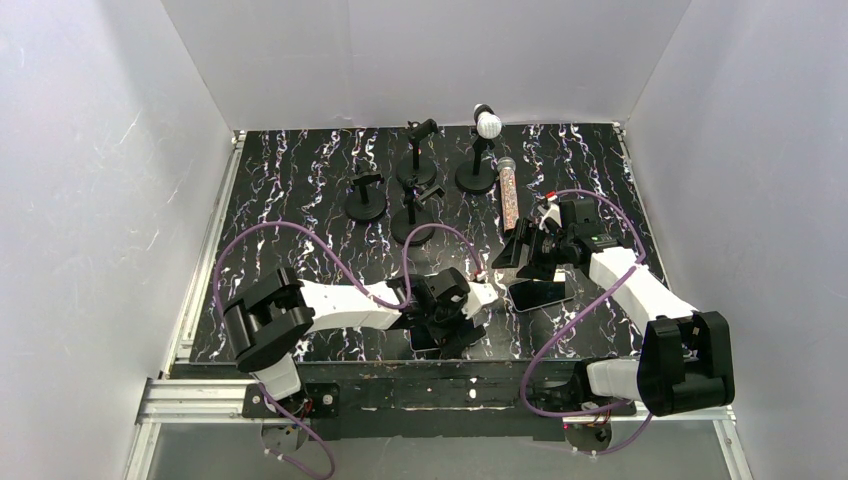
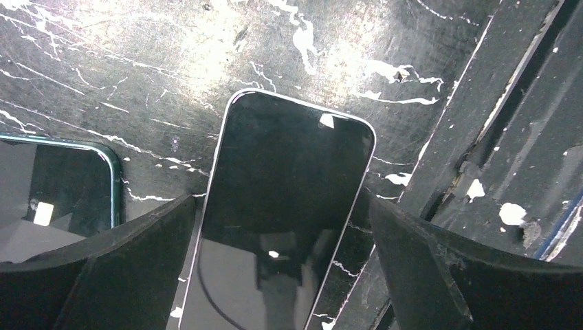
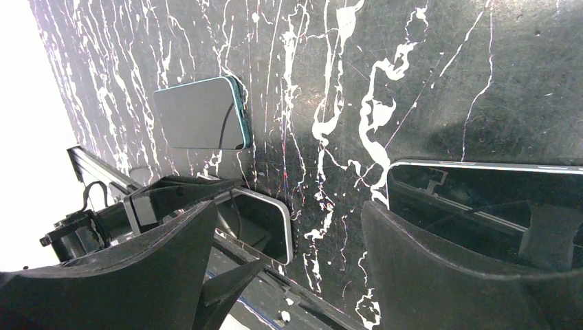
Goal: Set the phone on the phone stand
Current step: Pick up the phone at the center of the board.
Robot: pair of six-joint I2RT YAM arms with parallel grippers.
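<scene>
Looks pre-grasp: left gripper [image 2: 273, 210] gaping astride black silver-rimmed phone [image 2: 292, 172]; right gripper [image 3: 289, 220] released. Needs clench, then black round-based stand [image 1: 412, 232], twelve o'clock.

Blk phone [image 2: 289, 206], blk-white marbled table [image 2: 137, 62]

readable text: none in any view | silver-edged phone [image 2: 285, 213] screen: dark, only glare and reflections, no characters | teal-edged phone [image 2: 55, 185] screen: dark, one bright reflected patch, no characters | third phone [image 3: 481, 199] screen: reflections only | red-and-white spot [image 1: 549, 197], top view: possibly a sticker, too small to read
</scene>
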